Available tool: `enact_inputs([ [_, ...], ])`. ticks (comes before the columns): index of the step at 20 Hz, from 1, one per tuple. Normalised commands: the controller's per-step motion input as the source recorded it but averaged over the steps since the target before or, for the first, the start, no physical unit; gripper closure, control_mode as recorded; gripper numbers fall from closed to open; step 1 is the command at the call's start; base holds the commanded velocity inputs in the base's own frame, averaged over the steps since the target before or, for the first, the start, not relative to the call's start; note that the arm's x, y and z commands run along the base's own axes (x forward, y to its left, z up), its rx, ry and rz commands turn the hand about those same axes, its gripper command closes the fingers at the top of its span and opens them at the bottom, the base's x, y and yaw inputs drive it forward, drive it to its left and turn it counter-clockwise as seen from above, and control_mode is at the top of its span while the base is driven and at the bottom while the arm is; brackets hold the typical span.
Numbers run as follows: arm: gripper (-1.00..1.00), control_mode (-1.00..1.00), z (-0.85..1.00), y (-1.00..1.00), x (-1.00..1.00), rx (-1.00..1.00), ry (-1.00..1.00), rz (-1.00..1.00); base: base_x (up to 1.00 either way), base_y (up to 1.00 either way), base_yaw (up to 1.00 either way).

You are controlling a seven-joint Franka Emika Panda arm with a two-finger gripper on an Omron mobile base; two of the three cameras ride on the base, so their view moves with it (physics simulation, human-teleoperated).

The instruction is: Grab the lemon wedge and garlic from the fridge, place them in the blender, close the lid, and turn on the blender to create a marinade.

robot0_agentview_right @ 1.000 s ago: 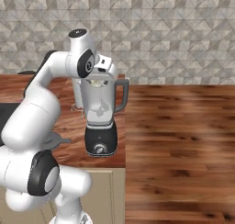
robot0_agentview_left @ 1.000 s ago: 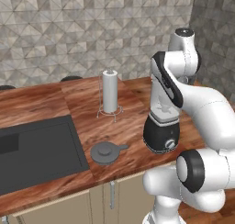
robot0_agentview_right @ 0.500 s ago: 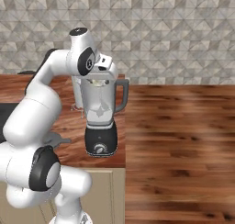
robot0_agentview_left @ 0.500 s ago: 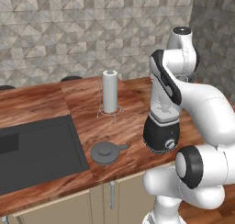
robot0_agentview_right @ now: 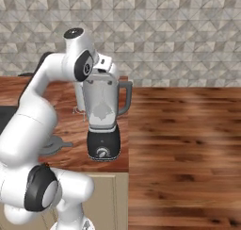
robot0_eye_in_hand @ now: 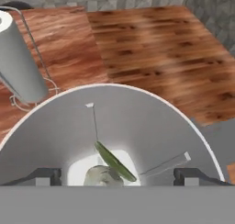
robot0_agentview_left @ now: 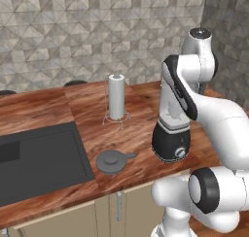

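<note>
Lemon wedge [robot0_eye_in_hand: 114, 161] lies at the bottom of the blender [robot0_agentview_right: 104, 118] jar, tilted, touching the pale garlic [robot0_eye_in_hand: 102, 176] beside it (both seen from straight above in the hand view). The gripper [robot0_eye_in_hand: 117, 176] hovers over the jar's open mouth, fingers spread wide apart and holding nothing. The lid [robot0_agentview_left: 113, 160] rests flat on the wooden counter [robot0_agentview_left: 78, 110], near the blender's base, with the paper-towel roll [robot0_agentview_left: 116, 96] further back.

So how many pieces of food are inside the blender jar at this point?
2, both at the bottom of the jar: the lemon wedge lying across the middle, and the garlic beside and partly under it. The jar's near side is cut off, so more could be hidden.
</note>
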Motion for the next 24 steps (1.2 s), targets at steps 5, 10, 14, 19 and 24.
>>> enact_inputs([
  [5, -1.0, -1.0, 0.33, 0.24, -0.55, -0.07, -0.19, 0.0, 0.0, 0.0, 0.0],
  [10, -1.0, -1.0, 0.35, 0.38, -0.44, -0.09, -0.18, 0.04, 0.0, 0.0, 0.0],
  [14, -1.0, -1.0, 0.41, 0.15, -0.49, -0.08, -0.1, 0.14, 0.0, 0.0, 0.0],
  [19, -1.0, -1.0, 0.37, 0.11, -0.54, -0.08, 0.0, 0.25, 0.0, 0.0, 0.0],
  [24, -1.0, -1.0, 0.22, 0.25, -0.52, -0.14, 0.05, 0.33, 0.0, 0.0, 0.0],
])
